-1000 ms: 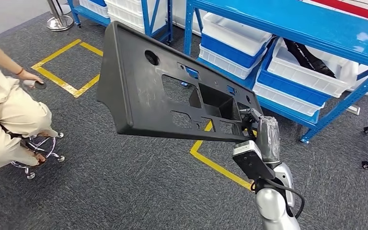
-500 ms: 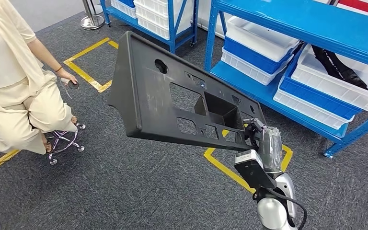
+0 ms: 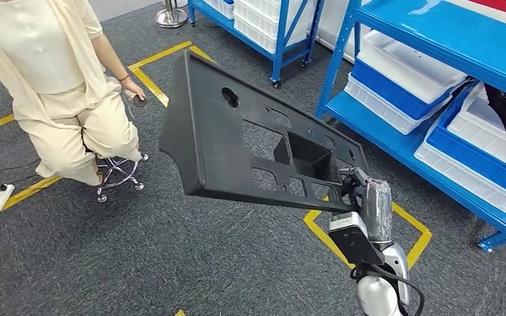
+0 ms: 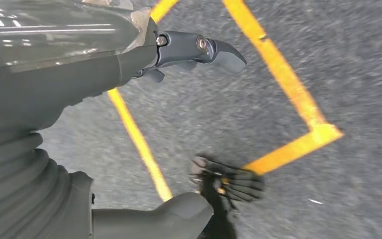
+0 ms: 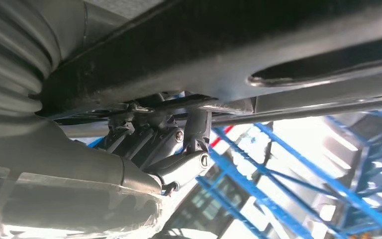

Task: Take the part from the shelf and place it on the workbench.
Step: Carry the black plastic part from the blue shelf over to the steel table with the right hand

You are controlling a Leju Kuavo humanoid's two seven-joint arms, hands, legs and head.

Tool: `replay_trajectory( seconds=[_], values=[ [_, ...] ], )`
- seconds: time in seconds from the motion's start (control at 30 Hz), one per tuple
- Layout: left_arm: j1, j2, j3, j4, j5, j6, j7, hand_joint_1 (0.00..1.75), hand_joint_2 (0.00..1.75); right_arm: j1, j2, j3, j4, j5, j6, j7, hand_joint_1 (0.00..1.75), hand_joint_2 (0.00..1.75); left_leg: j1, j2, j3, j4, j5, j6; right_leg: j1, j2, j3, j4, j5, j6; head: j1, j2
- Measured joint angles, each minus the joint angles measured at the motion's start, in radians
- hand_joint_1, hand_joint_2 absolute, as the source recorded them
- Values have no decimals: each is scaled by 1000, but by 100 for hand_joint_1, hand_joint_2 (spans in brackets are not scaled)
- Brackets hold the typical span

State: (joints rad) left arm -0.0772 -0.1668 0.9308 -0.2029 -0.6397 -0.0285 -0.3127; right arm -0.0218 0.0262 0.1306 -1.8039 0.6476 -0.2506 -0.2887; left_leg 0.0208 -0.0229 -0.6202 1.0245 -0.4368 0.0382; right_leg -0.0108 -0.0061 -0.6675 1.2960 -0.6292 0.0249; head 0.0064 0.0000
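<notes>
Black moulded plastic, the part (image 3: 250, 148) hung in the air over the grey carpet (image 3: 138, 263), a broad panel with cut-outs, gripped at its near right edge by the right hand (image 3: 356, 191). In the right wrist view the fingers (image 5: 179, 167) were curled under the panel's rim, clamped on it. The left hand (image 4: 129, 64) hung over the floor with its fingers apart, holding nothing. Blue shelving (image 3: 448, 39) with white bins stood to the right; a person (image 3: 59, 85) sat on a stool (image 3: 115, 174) to the left. By my judgement this was the carrying step: the part was off the shelf, and no bench was in sight. The next move calls for turning toward the bench while keeping the long panel level and clear of the person.
</notes>
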Motion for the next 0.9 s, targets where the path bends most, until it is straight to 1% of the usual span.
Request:
replay_trajectory(
  seconds=[0.03,0.07,0.1,0.13,0.17,0.2,0.23,0.27,0.3,0.33,0.37,0.4,0.43,0.47,0.5,0.53,0.57,0.6,0.63,0.67,0.7,0.73,0.8,0.83,0.87,0.9],
  values=[
    [-1,0,1,0,6,-5,-15,0,175,-9,-4,1,1,-5,3,3,175,175,0,-12,-1,0,1,0,-1,2,-5,10,4,7,0,0],
    [-3,-1,3,0,13,-7,-24,0,175,-22,-7,2,1,-10,9,9,175,175,0,-25,0,0,2,-2,-3,4,11,-22,25,16,0,0],
    [-5,-1,5,0,18,-8,-28,0,175,-36,-10,4,2,-16,15,16,175,175,1,-37,1,1,3,-4,-7,10,42,-89,56,25,0,0],
    [-7,-1,8,0,24,-8,-29,0,175,-51,-13,6,4,-23,18,20,175,175,1,-48,1,1,5,-8,-11,27,78,-166,86,32,1,0],
    [-10,0,11,0,29,-7,-29,0,175,-64,-15,9,7,-30,20,22,175,175,0,-58,-1,2,7,-13,-13,39,104,-228,109,33,1,0],
    [-11,0,14,0,35,-5,-29,0,175,-76,-16,12,12,-38,20,21,175,175,-1,-66,-3,2,9,-19,-14,49,121,-265,122,31,1,0],
    [-12,0,18,0,40,-3,-28,0,175,-86,-18,17,17,-45,20,20,175,175,-2,-73,-7,2,12,-25,-12,54,125,-277,126,25,1,0],
    [-11,0,24,0,45,0,-27,0,175,-96,-18,22,24,-54,20,17,175,175,-1,-80,-10,0,15,-32,-7,46,125,-277,130,18,0,0],
    [-11,1,30,0,51,5,-25,0,175,-106,-19,28,31,-63,20,14,175,175,2,-82,-13,1,17,-38,-11,39,126,-277,134,11,0,0],
    [-10,1,36,0,56,10,-23,0,175,-117,-19,36,40,-73,20,12,175,175,2,-71,-18,8,12,-42,-13,32,126,-278,137,4,0,0],
    [-11,2,42,0,61,16,-20,0,175,-129,-19,43,49,-82,20,9,175,175,2,-51,-30,34,-5,-46,-15,23,126,-280,140,-6,-3,0],
    [-12,2,48,0,64,22,-16,0,175,-140,-18,51,58,-89,20,6,175,175,2,-26,-51,80,-33,-48,-17,13,126,-282,142,-14,-5,0],
    [-13,2,52,0,68,26,-12,0,175,-150,-18,58,67,-93,20,3,175,175,0,-3,-81,146,-68,-50,-13,3,126,-282,142,-20,-7,0],
    [-14,2,57,0,70,31,-7,0,175,-158,-17,64,77,-96,20,1,175,175,0,10,-115,217,-101,-51,-9,-8,125,-282,142,-25,-9,0],
    [-14,2,62,0,72,36,-2,0,175,-166,-17,70,88,-98,20,-1,175,175,0,14,-140,273,-120,-52,-5,-19,124,-282,142,-26,-9,0],
    [-14,2,66,0,74,41,3,0,175,-173,-16,75,98,-100,20,-1,175,175,0,16,-151,297,-122,-52,-3,-30,124,-282,141,-27,-9,0],
    [-14,2,70,0,75,46,8,0,175,-180,-15,81,108,-100,20,-1,175,175,0,19,-138,276,-105,-51,-1,-39,124,-282,141,-27,-9,0],
    [-14,2,74,0,75,50,12,0,175,-187,-14,87,116,-100,20,-2,175,175,-1,26,-107,219,-76,-48,0,-48,125,-282,141,-27,-9,0],
    [-15,2,78,0,75,53,14,0,175,-194,-13,91,121,-101,20,-2,175,175,-2,43,-65,144,-47,-43,2,-57,126,-281,140,-27,-10,0],
    [-16,2,80,0,75,53,16,0,175,-201,-12,95,126,-101,20,-2,175,175,-4,59,-28,77,-25,-38,8,-64,125,-281,138,-25,-9,0],
    [-17,1,82,0,75,53,16,0,175,-207,-11,97,129,-101,20,-3,175,175,-7,70,-6,35,-14,-34,12,-71,125,-280,136,-22,-8,0],
    [-18,1,84,0,75,53,17,0,175,-212,-10,99,133,-102,20,-3,175,175,-11,76,3,14,-12,-30,16,-77,125,-280,135,-19,-7,0],
    [-19,1,87,0,75,53,18,0,175,-218,-8,103,139,-102,20,-3,175,175,-14,59,1,9,-9,-22,20,-90,127,-281,133,-12,-5,0],
    [-19,0,88,0,74,53,19,0,175,-219,-8,105,141,-102,20,-3,175,175,-13,51,1,4,-4,-16,18,-81,123,-274,127,-9,-4,0],
    [-20,0,88,0,74,53,21,0,175,-221,-7,106,142,-103,19,-4,175,175,-10,43,2,0,0,-9,17,-63,114,-252,113,-7,-4,0],
    [-21,0,89,0,72,53,22,0,175,-222,-7,107,142,-103,19,-4,175,175,-7,35,3,-4,4,-3,14,-40,97,-214,91,-7,-3,0]
  ],
)
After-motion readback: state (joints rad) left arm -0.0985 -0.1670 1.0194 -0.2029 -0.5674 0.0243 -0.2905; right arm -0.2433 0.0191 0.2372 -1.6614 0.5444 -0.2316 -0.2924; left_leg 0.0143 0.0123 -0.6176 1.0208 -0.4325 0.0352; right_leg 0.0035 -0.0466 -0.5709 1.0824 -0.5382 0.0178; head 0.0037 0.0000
